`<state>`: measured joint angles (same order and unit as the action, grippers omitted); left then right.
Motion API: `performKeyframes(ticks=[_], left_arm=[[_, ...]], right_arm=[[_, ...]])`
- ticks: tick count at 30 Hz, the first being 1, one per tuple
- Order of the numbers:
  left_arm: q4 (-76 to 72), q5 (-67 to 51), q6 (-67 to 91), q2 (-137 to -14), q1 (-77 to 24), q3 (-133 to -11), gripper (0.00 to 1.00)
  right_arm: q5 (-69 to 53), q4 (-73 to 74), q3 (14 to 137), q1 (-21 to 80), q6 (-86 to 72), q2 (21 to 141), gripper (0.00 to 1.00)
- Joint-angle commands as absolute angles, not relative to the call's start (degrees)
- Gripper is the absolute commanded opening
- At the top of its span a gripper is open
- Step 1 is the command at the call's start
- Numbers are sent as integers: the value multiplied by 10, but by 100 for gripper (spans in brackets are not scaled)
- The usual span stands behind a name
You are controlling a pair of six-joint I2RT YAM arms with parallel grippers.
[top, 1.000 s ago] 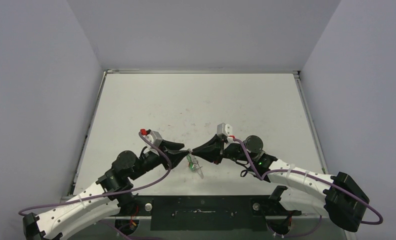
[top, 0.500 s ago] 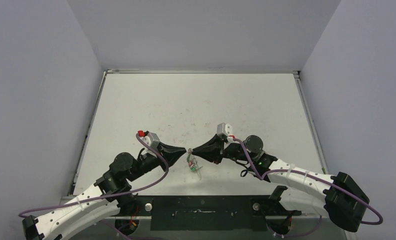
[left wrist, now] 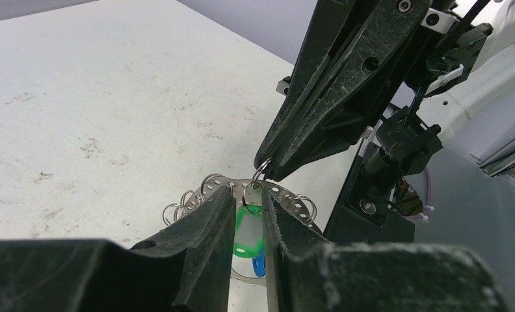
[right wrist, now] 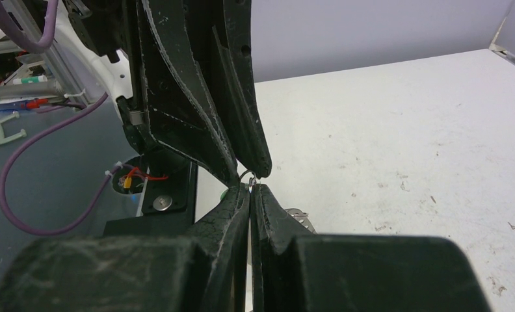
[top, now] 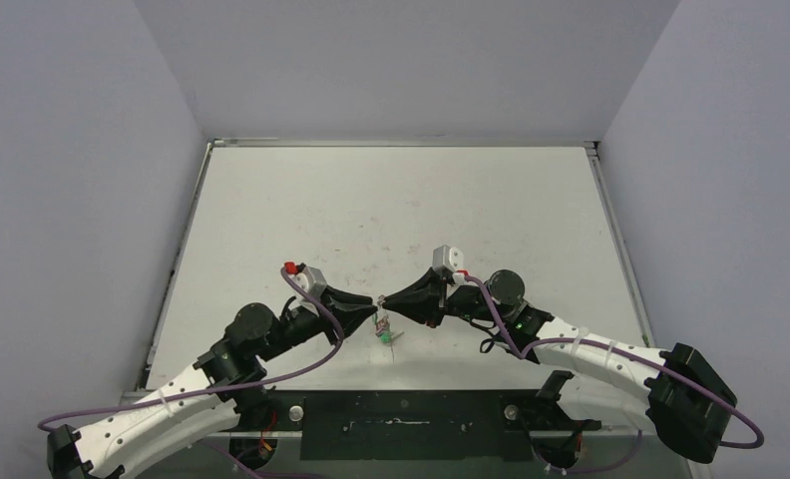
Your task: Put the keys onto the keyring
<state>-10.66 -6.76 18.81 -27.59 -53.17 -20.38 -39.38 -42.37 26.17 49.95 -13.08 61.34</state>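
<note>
Where the top view blurred, the left wrist showed right gripper jaws clenched on the keyring; left gripper jaws flanked a small wire loop above a green-tagged key, grip unclear.

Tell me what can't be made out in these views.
- Left wrist: the left tool hides half the keyring and most of the keys; its grip is unclear.
- Right wrist: the right tool hides most of the keys.
- Top view: keys and keyring are too small, under the tool tips.

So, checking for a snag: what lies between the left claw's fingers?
A small wire loop, just above the green-tagged key; seen in the left wrist view.
</note>
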Motion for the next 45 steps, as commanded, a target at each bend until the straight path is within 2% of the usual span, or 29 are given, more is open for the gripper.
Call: performKeyframes(ticks=[1, 9, 25, 45], left_arm=[[-150, -90, 184, -292, -530, -205, 19], [-162, -97, 184, -296, -530, -200, 0], [-108, -53, 181, -290, -530, -183, 0], [-139, -66, 150, -333, -530, -174, 0]], right_arm=[[-395, -463, 276, 499, -126, 606, 0], [-393, -459, 276, 499, -124, 603, 0], [-396, -465, 277, 499, -126, 602, 0], [-412, -493, 275, 499, -134, 611, 0]])
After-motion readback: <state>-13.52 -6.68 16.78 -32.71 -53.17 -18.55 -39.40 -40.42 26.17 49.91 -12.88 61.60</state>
